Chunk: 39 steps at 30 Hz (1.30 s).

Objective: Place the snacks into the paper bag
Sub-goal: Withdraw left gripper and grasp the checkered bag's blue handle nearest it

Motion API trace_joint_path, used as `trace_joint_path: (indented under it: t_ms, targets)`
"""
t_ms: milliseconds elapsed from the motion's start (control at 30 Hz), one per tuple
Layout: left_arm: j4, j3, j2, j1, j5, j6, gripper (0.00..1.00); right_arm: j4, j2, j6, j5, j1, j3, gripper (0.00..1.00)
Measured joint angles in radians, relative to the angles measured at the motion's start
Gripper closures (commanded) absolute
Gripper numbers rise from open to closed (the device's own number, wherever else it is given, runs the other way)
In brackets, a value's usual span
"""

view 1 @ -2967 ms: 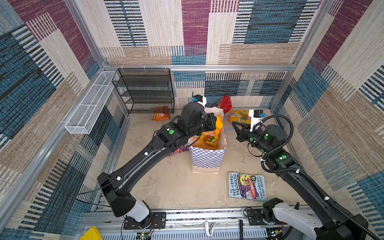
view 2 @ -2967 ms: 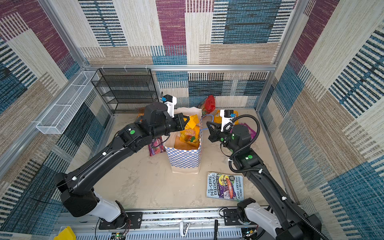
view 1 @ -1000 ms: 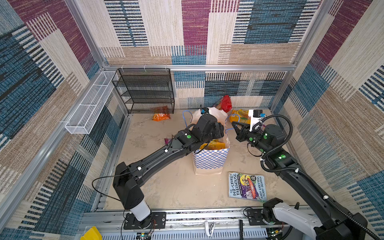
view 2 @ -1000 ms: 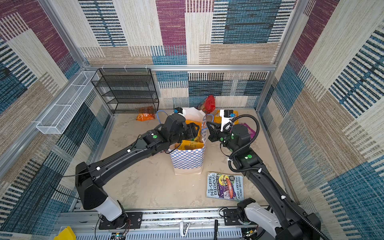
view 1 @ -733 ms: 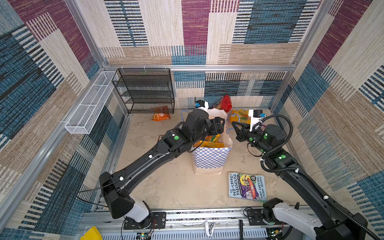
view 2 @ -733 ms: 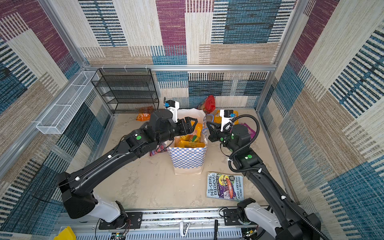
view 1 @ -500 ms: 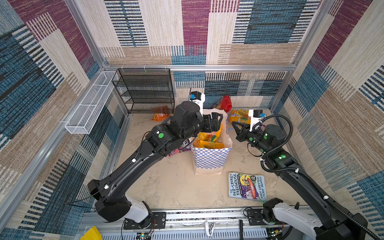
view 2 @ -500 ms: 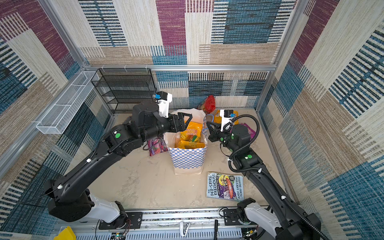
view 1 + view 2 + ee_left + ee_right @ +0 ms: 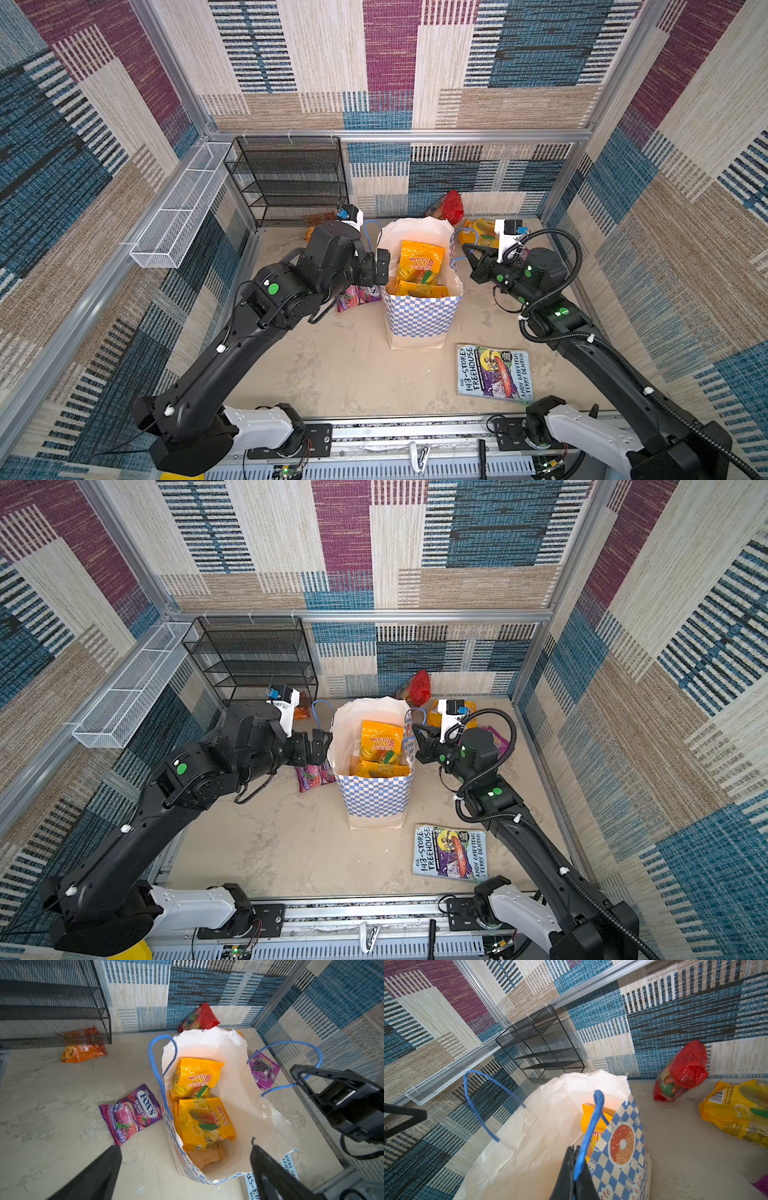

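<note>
The blue-and-white checkered paper bag point(image 9: 419, 320) stands upright with its mouth open. Two yellow mango packets point(image 9: 195, 1078) point(image 9: 205, 1124) lie inside it. My left gripper point(image 9: 380, 270) hangs open and empty by the bag's left rim, and in the left wrist view its fingers point(image 9: 99, 1174) spread wide above the bag. My right gripper point(image 9: 574, 1149) is shut on the bag's blue cord handle point(image 9: 593, 1118). On the floor lie the Fox's packet point(image 9: 131, 1112), orange chips point(image 9: 83, 1053), a red packet point(image 9: 197, 1018), a purple grape packet point(image 9: 264, 1070) and another mango packet point(image 9: 737, 1109).
The Treehouse book point(image 9: 492, 374) lies flat to the front right of the bag. A black wire shelf point(image 9: 291, 183) stands at the back left wall, and a white wire basket point(image 9: 178, 216) hangs on the left wall.
My left gripper has drawn back to the left from the bag's mouth and opened, leaving a mango packet inside. The right arm has not moved.
</note>
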Motion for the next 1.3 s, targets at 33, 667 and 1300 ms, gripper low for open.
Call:
trace_joint_path:
  t_ms: [33, 667, 1300]
  targets:
    - [0.002, -0.005, 0.011, 0.022, 0.028, -0.008, 0.01, 0.000, 0.000, 0.000, 0.000, 0.000, 0.000, 1.00]
    - [-0.035, 0.083, 0.330, 0.145, 0.193, -0.042, 0.81, 0.004, 0.012, 0.000, 0.001, 0.000, -0.010, 1.00]
    - [-0.087, 0.183, 0.415, 0.302, 0.296, -0.045, 1.00, 0.045, 0.086, 0.005, 0.008, 0.000, 0.046, 1.00]
